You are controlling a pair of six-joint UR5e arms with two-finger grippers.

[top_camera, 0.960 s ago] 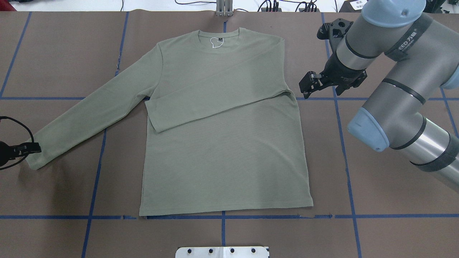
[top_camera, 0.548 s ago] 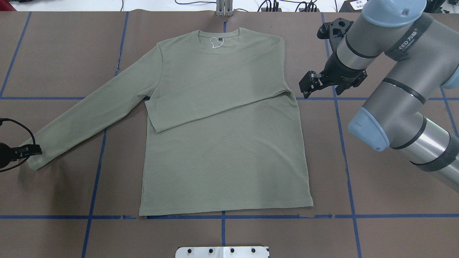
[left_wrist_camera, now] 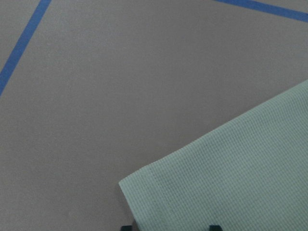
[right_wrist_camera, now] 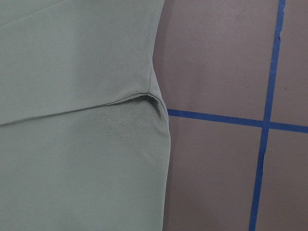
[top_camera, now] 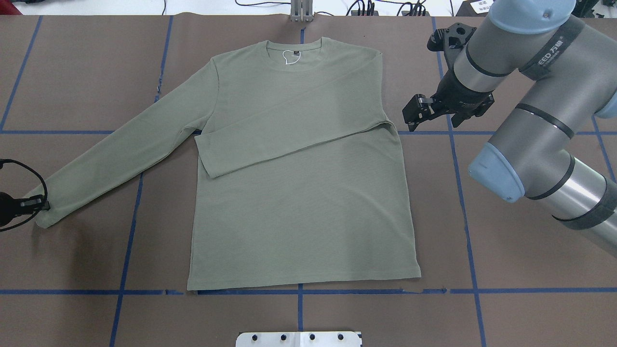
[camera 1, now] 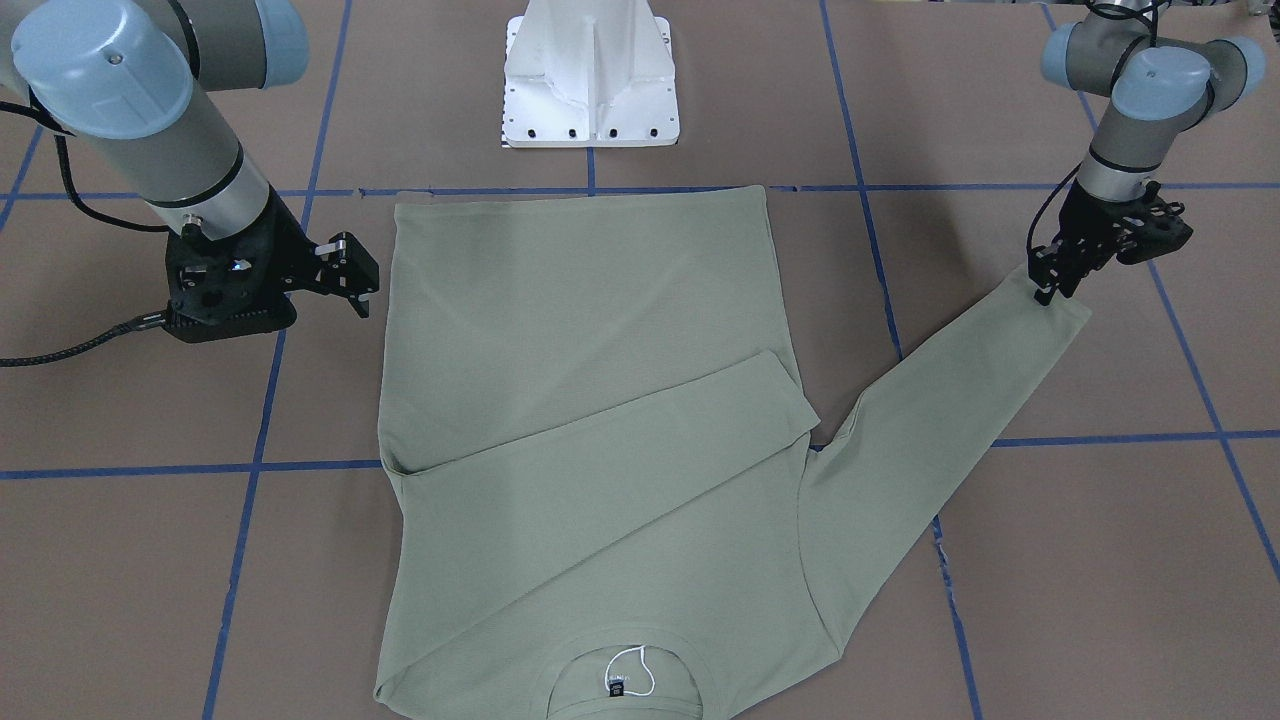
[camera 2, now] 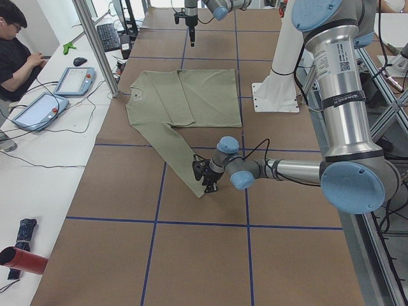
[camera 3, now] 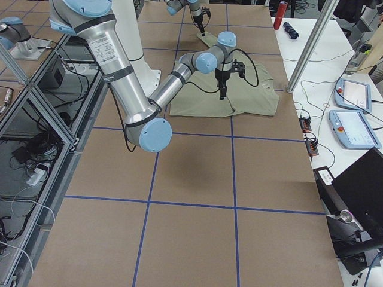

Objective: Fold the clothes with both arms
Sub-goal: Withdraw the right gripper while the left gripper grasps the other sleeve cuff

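Note:
The sage-green long-sleeved shirt (top_camera: pixel 299 193) lies flat on the brown table, neck away from the robot. One sleeve is folded across the chest (top_camera: pixel 289 130). The other sleeve (camera 1: pixel 950 400) stretches out to the robot's left. My left gripper (top_camera: pixel 41 205) sits low at that sleeve's cuff (left_wrist_camera: pixel 231 187). In the left wrist view its two fingertips (left_wrist_camera: pixel 126 227) stand apart on either side of the cuff's corner, and it is half open and closing. My right gripper (top_camera: pixel 413 118) is open and empty, just beside the shirt's right armpit fold (right_wrist_camera: pixel 149 98). It also shows in the front view (camera 1: pixel 350 280).
The white pedestal base (camera 1: pixel 590 80) stands at the robot's edge of the table. Blue tape lines (top_camera: pixel 462 202) cross the brown cover. A metal post (top_camera: pixel 301 12) stands beyond the collar. An operator (camera 2: pixel 16 44) sits at a side bench with tablets (camera 2: pixel 73 80).
My left gripper has partly closed at the end of the cuff. The right arm has barely moved. The shirt lies as before.

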